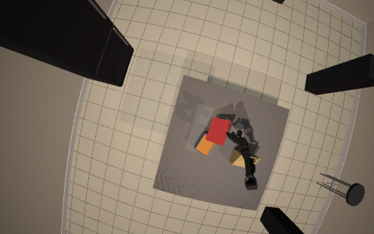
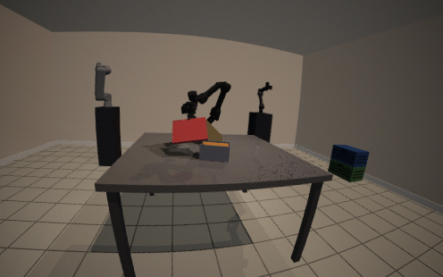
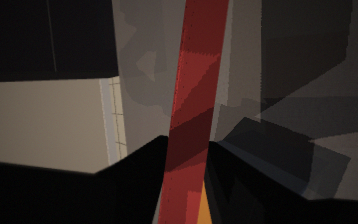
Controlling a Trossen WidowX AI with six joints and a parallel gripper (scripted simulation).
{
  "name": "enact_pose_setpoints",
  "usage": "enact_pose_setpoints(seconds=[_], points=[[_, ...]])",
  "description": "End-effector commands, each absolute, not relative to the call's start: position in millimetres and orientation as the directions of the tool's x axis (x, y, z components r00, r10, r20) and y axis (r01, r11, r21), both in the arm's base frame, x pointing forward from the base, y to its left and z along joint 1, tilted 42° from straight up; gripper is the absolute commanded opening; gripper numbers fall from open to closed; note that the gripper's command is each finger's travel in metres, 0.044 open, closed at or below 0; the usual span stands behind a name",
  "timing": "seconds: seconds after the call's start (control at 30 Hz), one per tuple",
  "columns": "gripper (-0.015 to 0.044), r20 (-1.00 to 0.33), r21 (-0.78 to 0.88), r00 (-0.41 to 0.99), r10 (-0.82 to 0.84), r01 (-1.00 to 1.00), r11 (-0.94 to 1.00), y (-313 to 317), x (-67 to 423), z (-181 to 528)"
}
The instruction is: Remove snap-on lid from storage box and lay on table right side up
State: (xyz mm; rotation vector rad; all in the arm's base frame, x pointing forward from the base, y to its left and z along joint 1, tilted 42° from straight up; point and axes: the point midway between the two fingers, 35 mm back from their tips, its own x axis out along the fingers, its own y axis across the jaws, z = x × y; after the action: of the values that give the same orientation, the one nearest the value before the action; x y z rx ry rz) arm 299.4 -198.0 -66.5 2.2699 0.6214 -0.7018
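Grey table (image 2: 268, 172); red lid (image 2: 190, 130) clamped edge-on between jaws, above box (image 2: 213, 152).

A slender six-joint arm (image 2: 210, 95) is shown, finished throughout in matte black, built from narrow tubular links joined by bulkier rounded joint housings. A blocky black base (image 1: 250, 183) is seen from above. The arm is ended by a compact black parallel-jaw gripper (image 2: 192, 114); in the wrist view its two fingers appear as flat, dark, angular wedges. Cables, screws and markings cannot be made out.
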Motion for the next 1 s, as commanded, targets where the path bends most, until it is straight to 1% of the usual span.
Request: enact_pose_setpoints(seconds=[0.0, 0.97], points=[[0.0, -0.621, 0.474, 0.751, 0.227, 0.59, -0.654, -208, 300, -67], [0.0, -0.623, 0.477, 0.75, 0.223, 0.59, -0.651, -250, 279, -102]])
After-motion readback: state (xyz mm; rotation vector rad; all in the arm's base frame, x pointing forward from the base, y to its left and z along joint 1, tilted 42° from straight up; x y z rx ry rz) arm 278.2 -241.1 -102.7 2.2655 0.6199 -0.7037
